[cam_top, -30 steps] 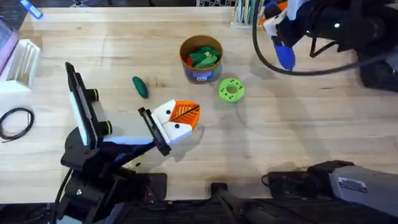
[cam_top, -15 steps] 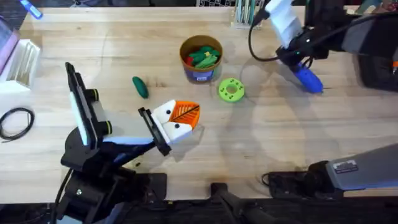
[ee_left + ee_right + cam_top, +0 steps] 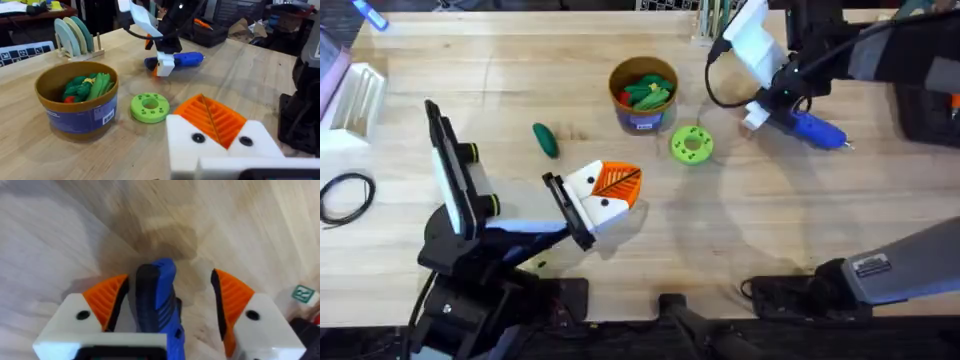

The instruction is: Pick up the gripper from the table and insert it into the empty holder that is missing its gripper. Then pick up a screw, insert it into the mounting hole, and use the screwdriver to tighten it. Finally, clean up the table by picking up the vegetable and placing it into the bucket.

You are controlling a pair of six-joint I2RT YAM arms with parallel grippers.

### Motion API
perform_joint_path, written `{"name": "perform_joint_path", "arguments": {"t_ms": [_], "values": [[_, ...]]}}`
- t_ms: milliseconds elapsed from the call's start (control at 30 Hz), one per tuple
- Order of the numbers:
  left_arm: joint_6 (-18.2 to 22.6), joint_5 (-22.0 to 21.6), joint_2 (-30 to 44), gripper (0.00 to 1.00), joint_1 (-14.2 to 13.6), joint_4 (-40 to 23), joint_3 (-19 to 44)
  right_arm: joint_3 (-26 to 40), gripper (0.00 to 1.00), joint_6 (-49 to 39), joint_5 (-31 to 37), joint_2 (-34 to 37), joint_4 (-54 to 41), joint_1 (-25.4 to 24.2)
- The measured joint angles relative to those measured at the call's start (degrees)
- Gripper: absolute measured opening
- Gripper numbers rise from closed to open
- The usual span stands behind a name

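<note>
So the right gripper (image 3: 782, 100) is down at the far right of the table with the blue screwdriver (image 3: 812, 129) lying flat on the wood. In the right wrist view its two orange ribbed pads (image 3: 105, 300) sit either side of the screwdriver body with a clear gap on one side, so the jaws look spread around it, not clamped; probably it's either about to grab it or just set it down, can't say which. The left gripper (image 3: 605, 195) rests low near the middle of the table, and its white fingers carry orange ribbed pads. From these views its fingers are together. Two dark mounting holes show on the white fingers in the left wrist view; whether a screw sits in either is too small to tell. Count-wise: one screwdriver, one bucket (image 3: 643, 95) with a yellow-brown rim, already holding some green and red toy bits, one bright green disc (image 3: 691, 144) just beside the bucket, and one dark green vegetable (image 3: 546, 139) lying loose on the table to the left of the bucket, close beside the left gripper. That last one isn't in the bucket yet, so the cleanup step looks undone.
</note>
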Motion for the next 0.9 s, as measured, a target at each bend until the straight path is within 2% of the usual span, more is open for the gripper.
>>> {"name": "perform_joint_path", "arguments": {"t_ms": [67, 233, 267, 367, 467, 533, 700, 833, 900], "values": [[0.00, 0.02, 0.00, 0.016, 0.00, 0.00, 0.00, 0.14, 0.985, 1.63, -0.11, -0.70, -1.67, 0.56], [0.00, 0.00, 0.00, 0.016, 0.00, 0.00, 0.00, -0.51, 0.990, 6.89, -1.03, -3.27, -5.15, 2.90], [0.20, 0.02, 0.00, 0.066, 0.00, 0.02, 0.00, -0.73, 0.991, 8.12, -1.21, -4.53, -5.70, 3.45], [0.16, 0.00, 0.00, 0.543, 0.00, 0.00, 0.00, -0.89, 0.991, 10.97, -2.14, -9.66, -7.29, 4.79], [-0.04, 0.01, 0.00, 0.949, 0.00, 0.00, 0.00, -0.89, 0.991, 13.94, -3.73, -16.51, -8.30, 5.85], [-0.02, 0.02, 0.00, 0.985, 0.00, 0.00, 0.00, -0.89, 0.991, 16.08, -5.29, -20.93, -8.52, 6.30], [0.06, -0.35, 0.00, 0.988, 0.00, 0.06, 0.00, -0.89, 0.992, 20.59, -12.01, -29.87, -8.68, 6.66], [0.22, -3.34, 0.00, 0.987, 0.00, 2.94, -0.13, -0.89, 0.991, 22.11, -17.90, -33.43, -8.80, 6.66], [0.19, -6.18, 0.00, 0.986, 0.00, 2.74, 0.39, -0.89, 0.992, 22.61, -20.48, -34.22, -8.89, 6.66]]}}
